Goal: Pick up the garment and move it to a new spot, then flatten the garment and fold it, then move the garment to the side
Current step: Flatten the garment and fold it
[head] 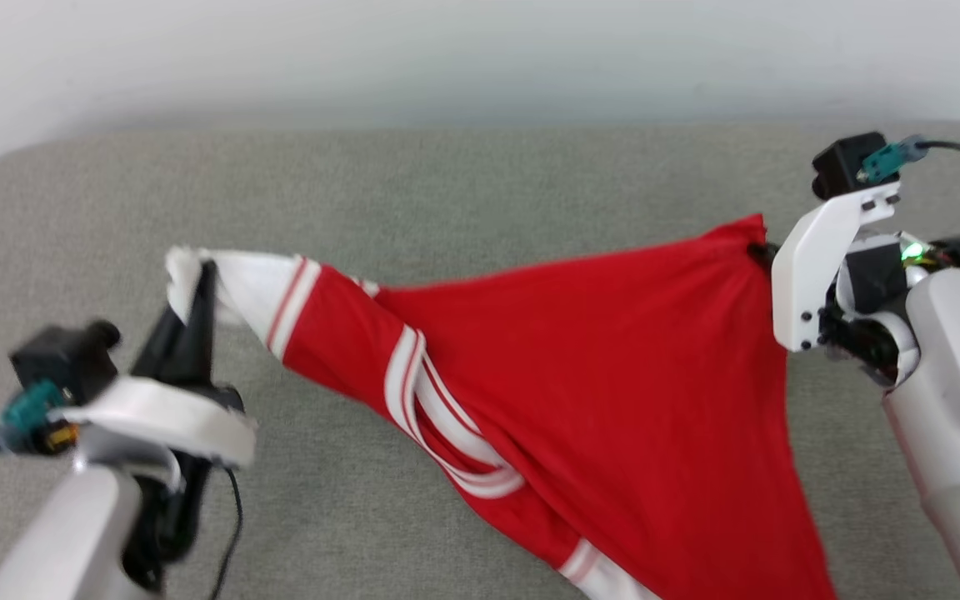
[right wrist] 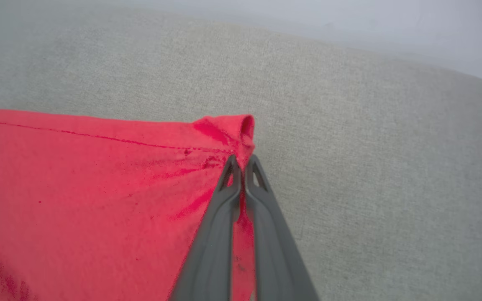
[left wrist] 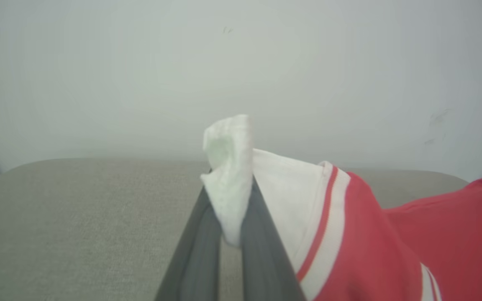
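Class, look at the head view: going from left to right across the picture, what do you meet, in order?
From the left: left gripper → white sleeve end → striped collar → red body of the garment → right gripper.

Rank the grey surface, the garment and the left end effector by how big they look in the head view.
Largest: grey surface.
Then: garment.
Smallest: left end effector, though it is nearer the camera.
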You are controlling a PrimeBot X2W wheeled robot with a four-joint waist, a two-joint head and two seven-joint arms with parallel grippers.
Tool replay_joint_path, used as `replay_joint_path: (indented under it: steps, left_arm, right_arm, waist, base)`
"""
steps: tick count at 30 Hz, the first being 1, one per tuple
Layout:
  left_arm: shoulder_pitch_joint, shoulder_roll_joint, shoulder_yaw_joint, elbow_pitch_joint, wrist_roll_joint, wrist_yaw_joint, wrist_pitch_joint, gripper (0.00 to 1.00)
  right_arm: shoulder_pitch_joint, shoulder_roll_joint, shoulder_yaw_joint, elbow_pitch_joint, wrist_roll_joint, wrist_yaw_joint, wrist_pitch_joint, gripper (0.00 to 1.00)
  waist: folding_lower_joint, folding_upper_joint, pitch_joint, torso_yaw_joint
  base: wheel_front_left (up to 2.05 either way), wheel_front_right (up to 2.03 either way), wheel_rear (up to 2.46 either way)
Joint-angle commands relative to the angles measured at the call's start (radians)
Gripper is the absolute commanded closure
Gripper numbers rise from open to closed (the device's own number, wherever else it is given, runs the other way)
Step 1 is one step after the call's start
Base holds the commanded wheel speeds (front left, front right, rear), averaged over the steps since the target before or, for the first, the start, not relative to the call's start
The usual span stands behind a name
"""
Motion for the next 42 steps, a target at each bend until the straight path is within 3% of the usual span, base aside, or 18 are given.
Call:
replay_joint_path:
  steps: [1, 11, 17, 29, 42]
  left_arm:
    - [-0.05, 0.011, 0.015, 0.016, -0.004, -0.006, 0.003, 1.0]
    - [-0.427, -0.009, 0.016, 0.209, 0.003, -0.075, 0.043, 1.0]
    - [-0.688, -0.016, 0.007, 0.348, 0.029, -0.113, 0.058, 1.0]
    - [-1.187, 0.028, 0.027, 0.541, 0.09, -0.176, 0.018, 1.0]
    - [-1.497, 0.043, 0.016, 0.633, 0.11, -0.218, 0.016, 1.0]
  right_arm:
    - [-0.026, 0.002, -0.012, 0.005, -0.012, 0.0, -0.023, 1.0]
    - [-0.183, 0.018, -0.099, 0.033, -0.072, 0.0, -0.137, 1.0]
    - [-0.317, 0.046, -0.18, 0.047, -0.156, 0.0, -0.208, 1.0]
    - [-0.627, 0.099, -0.302, 0.023, -0.309, -0.001, -0.315, 1.0]
    - [-0.868, 0.1, -0.304, -0.009, -0.357, -0.001, -0.366, 1.0]
  waist:
    - [0.0, 0.0, -0.045, -0.027]
    - [0.0, 0.0, -0.014, -0.059]
    - [0.0, 0.0, 0.078, -0.074]
    - [0.0, 0.0, 0.321, -0.096]
    - [0.0, 0.0, 0.514, -0.095]
  base:
    - [0.0, 0.0, 0.0]
    - [0.0, 0.0, 0.0]
    - [0.0, 0.0, 0.0]
    - [0.0, 0.0, 0.0]
    - [0.0, 0.0, 0.0]
